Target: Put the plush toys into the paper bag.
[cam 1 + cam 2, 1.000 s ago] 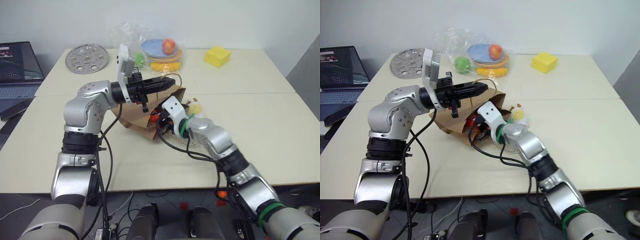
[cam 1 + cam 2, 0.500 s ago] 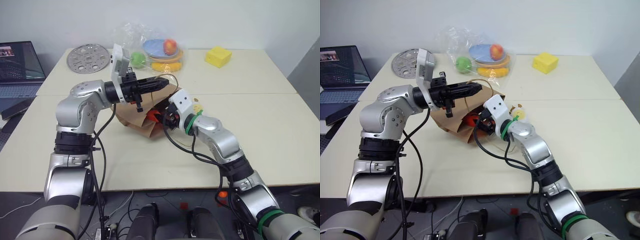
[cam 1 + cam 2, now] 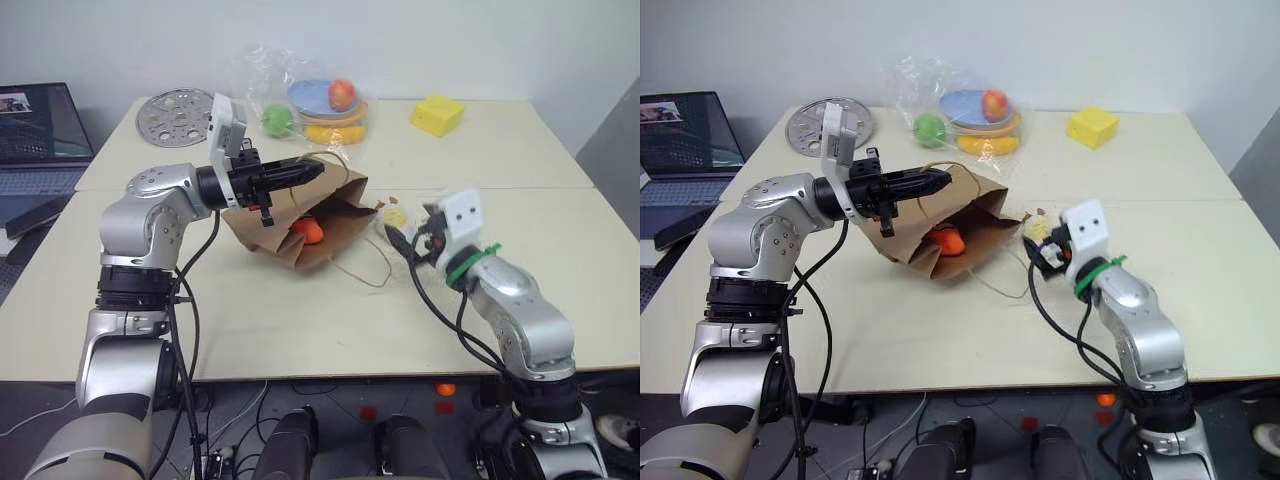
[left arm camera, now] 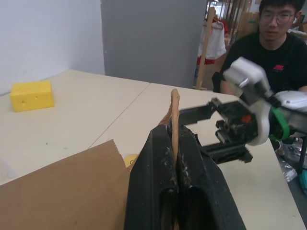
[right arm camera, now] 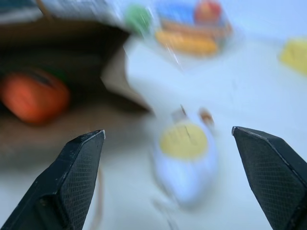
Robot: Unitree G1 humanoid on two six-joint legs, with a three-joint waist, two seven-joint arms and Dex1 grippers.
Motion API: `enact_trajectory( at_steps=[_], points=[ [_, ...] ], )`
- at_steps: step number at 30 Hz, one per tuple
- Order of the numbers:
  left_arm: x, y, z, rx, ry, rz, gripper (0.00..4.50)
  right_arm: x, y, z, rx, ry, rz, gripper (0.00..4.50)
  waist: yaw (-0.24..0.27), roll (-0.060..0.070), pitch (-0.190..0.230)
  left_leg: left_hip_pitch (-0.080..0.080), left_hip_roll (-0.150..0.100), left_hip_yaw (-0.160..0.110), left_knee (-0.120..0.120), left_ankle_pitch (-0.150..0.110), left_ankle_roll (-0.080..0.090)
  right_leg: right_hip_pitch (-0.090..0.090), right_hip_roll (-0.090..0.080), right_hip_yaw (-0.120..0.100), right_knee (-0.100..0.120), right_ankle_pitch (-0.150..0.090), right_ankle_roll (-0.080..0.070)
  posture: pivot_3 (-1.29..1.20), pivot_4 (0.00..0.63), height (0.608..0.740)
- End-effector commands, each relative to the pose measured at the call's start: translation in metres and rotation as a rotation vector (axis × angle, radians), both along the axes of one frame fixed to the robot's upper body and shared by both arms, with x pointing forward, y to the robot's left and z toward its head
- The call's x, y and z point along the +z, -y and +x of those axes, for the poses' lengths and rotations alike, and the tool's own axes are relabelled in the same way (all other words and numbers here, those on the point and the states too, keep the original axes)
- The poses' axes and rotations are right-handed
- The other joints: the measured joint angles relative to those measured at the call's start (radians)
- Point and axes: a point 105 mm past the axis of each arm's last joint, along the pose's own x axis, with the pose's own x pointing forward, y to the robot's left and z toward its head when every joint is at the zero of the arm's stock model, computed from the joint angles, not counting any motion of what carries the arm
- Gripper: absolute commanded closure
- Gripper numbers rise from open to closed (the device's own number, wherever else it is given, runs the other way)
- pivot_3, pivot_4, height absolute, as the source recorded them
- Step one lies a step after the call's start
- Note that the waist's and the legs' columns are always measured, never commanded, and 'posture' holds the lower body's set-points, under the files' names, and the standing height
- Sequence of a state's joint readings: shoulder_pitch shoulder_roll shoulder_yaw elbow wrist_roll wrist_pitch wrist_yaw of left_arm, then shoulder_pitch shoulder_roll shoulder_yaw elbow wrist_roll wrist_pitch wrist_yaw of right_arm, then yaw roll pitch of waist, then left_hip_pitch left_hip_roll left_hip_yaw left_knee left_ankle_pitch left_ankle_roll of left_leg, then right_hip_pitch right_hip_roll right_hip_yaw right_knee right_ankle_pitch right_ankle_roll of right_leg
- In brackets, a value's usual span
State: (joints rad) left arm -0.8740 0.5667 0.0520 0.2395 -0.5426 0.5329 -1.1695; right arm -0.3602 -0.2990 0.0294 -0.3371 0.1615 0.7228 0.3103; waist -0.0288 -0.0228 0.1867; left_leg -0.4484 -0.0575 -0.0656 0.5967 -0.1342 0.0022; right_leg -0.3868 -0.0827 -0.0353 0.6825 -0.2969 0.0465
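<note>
Right wrist view shows the right hand [image 5: 168, 177] spread before the egg toy [image 5: 184, 160], just beside the paper bag [image 3: 300, 225]; the carrot [image 3: 309, 231] lies inside. Left hand [image 3: 308, 172] stays unneeded elsewhere, clamped on the bag's handle [image 4: 174, 112]; straddle the egg squarely before closing.

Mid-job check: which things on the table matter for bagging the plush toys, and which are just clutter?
Job: paper bag, its handle pinched by left gripper; carrot toy inside; egg toy on table; right gripper open.

Clutter: fruit bag, yellow block, metal disc, laptop.
</note>
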Motion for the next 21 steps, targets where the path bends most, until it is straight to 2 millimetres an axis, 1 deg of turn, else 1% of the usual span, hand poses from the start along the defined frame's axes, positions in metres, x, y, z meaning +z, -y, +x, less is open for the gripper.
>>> enact_trajectory(
  at_steps=[1, 3, 6, 8, 11, 17, 20, 21],
  points=[
    [0.009, -0.002, -0.001, 0.006, 0.051, 0.001, 4.5, -0.004, -0.004, 0.006, -0.001, 0.014, 0.02, 0.05, -0.006, 0.0, 0.0, 0.0, 0.0, 0.001, 0.0, 0.0, 0.0, -0.001, 0.0, 0.001, 0.0, 0.0, 0.0, 0.0, 0.15, 0.74],
    [0.01, -0.001, 0.0, 0.009, 0.054, 0.004, 4.5, -0.015, -0.005, 0.014, -0.02, -0.015, 0.025, 0.05, -0.007, 0.0, 0.0, 0.001, 0.002, 0.002, 0.0, 0.0, 0.0, 0.0, 0.0, 0.001, 0.0, 0.0, -0.001, 0.0, 0.15, 0.74],
    [0.01, -0.003, -0.002, 0.002, 0.049, 0.009, 4.5, -0.02, -0.008, 0.025, -0.033, -0.029, 0.04, 0.05, -0.004, 0.0, 0.0, 0.001, 0.002, 0.002, 0.0, 0.0, 0.0, 0.0, 0.002, 0.001, 0.001, 0.001, -0.001, 0.0, 0.15, 0.74],
    [0.009, -0.003, -0.004, -0.005, 0.038, 0.01, 4.5, -0.022, -0.012, 0.031, -0.028, -0.038, 0.088, 0.05, -0.004, 0.0, 0.0, 0.001, 0.002, 0.002, 0.0, 0.0, 0.0, 0.0, 0.002, 0.001, 0.001, 0.001, -0.001, 0.0, 0.15, 0.74],
    [0.009, -0.003, -0.003, 0.007, 0.03, 0.004, 4.5, -0.032, -0.011, 0.043, -0.045, -0.034, 0.036, 0.05, -0.003, 0.0, 0.0, 0.001, 0.002, 0.003, 0.0, 0.0, 0.0, 0.0, 0.002, 0.002, 0.0, 0.001, 0.0, 0.0, 0.15, 0.74],
    [0.011, -0.006, -0.006, 0.014, 0.025, 0.001, 4.5, -0.032, -0.01, 0.054, -0.049, -0.002, 0.033, 0.05, -0.003, 0.0, 0.0, 0.001, 0.002, 0.003, 0.0, 0.0, 0.0, 0.0, 0.002, 0.001, 0.0, 0.001, 0.0, 0.0, 0.15, 0.74],
    [0.011, -0.009, -0.005, 0.043, 0.025, 0.0, 4.5, -0.034, -0.008, 0.055, -0.052, 0.011, 0.019, 0.65, -0.003, 0.0, 0.0, 0.001, 0.002, 0.003, 0.0, 0.0, 0.0, 0.0, 0.002, 0.001, 0.0, 0.001, 0.0, 0.0, 0.15, 0.74],
    [0.012, -0.009, -0.005, 0.048, 0.032, -0.003, 4.5, -0.036, -0.008, 0.054, -0.045, 0.008, 0.015, 0.98, -0.003, 0.0, 0.0, 0.002, 0.002, 0.003, 0.0, 0.0, 0.0, 0.0, 0.002, 0.001, 0.0, 0.001, 0.0, 0.0, 0.15, 0.74]
  ],
)
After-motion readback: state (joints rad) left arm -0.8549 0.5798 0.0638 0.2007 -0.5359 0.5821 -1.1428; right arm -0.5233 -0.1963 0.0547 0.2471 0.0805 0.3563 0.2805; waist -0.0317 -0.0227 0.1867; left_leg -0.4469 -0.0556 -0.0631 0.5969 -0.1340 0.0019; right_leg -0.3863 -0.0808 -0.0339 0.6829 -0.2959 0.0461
